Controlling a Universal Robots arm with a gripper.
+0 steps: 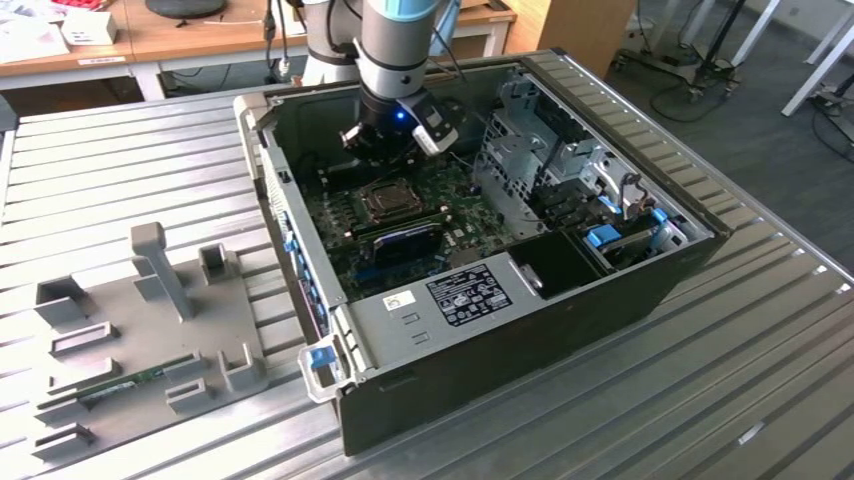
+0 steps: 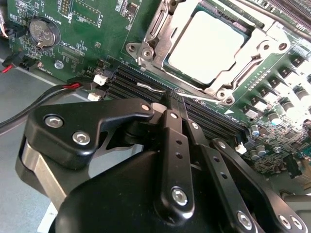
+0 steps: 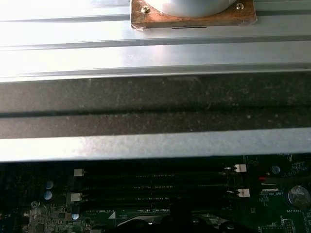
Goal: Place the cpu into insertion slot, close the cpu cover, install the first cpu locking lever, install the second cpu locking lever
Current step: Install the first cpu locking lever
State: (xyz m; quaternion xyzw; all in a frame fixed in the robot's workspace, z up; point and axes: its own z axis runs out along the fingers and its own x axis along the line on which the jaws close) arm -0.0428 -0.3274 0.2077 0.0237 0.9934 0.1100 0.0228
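The cpu, with its silver-grey top, lies in the insertion slot of the green motherboard. The silver cpu cover lies flat around it, framing the chip in its window. A thin wire locking lever runs along the socket's edge by the black memory slots. My gripper is shut, its black fingers pressed together with their tips right at that lever; I cannot tell whether they touch it. In the exterior view the gripper hangs inside the open computer case just behind the socket.
The case walls and the drive cage hem in the board. Red and black cables and a coin battery lie beside the gripper. A grey fixture tray sits on the ribbed metal table.
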